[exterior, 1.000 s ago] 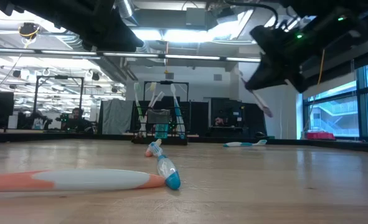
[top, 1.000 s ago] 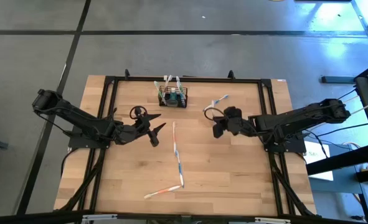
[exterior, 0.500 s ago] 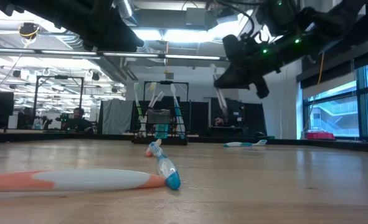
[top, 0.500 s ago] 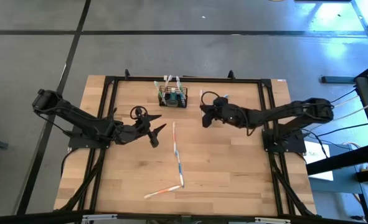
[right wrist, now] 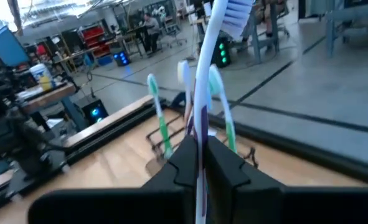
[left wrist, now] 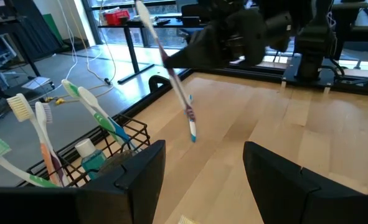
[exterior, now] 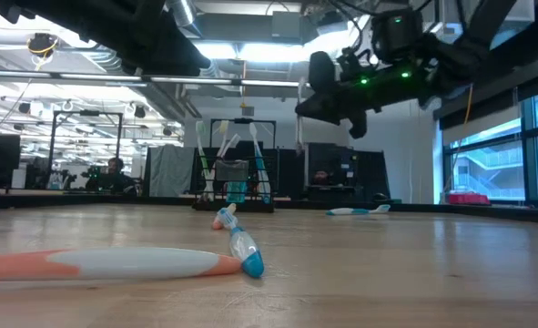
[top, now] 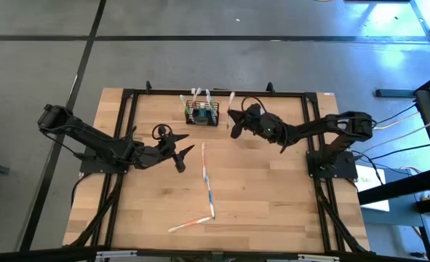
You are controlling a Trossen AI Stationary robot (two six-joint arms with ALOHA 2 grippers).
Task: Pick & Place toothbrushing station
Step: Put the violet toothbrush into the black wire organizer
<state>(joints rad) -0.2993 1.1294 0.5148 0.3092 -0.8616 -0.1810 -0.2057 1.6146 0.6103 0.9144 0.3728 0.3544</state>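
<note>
Beside basket | right claw clamps toothbrush | left claw open, empty

Two dark robot arms at a wooden table

Both arms were built of black, matte segments joined by rounded joints, each mounted on a black base plate at the table's side. The left arm was ended by a left gripper with two pointed black fingers, broad and flat-faced. A thin black cable was looped above the wrist of each arm. On the right arm, small green lights were seen glowing near the right gripper.
</note>
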